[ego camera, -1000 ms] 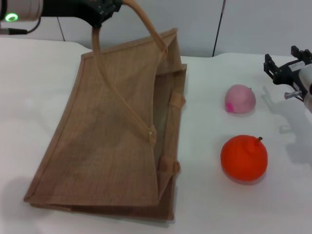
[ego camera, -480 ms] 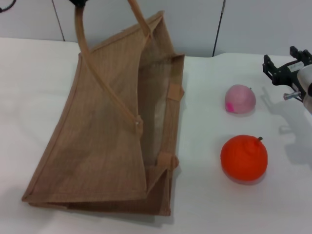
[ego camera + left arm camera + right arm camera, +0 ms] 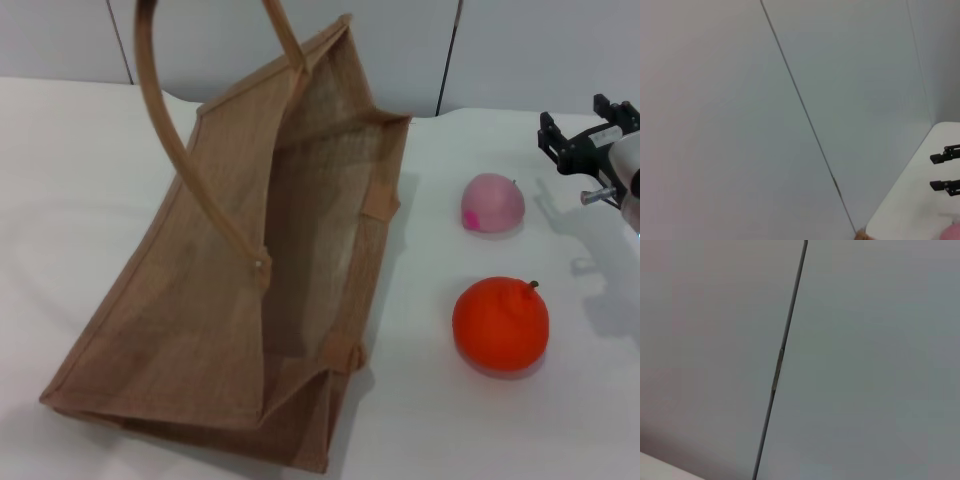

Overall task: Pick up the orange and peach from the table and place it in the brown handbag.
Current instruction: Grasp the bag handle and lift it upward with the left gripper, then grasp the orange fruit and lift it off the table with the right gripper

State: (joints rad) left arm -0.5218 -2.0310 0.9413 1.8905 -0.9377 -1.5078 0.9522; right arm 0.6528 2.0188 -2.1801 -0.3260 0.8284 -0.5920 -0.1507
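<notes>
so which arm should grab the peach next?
Right, likely. The right end effector hovers at the table's right edge, near the peach and orange. The left end effector is out of view above the brown handbag, whose handle runs up out of frame.

White bench (image 3: 80, 160) with a smooth matte surface, occupying most of the head view; soft shadows fall on it under even, diffuse light. Behind it, a pale grey panelled wall (image 3: 520, 50) divided by thin dark vertical seams (image 3: 450, 55). Both wrist views show the same grey wall panels, each crossed by one slanting dark seam (image 3: 777, 365).
</notes>
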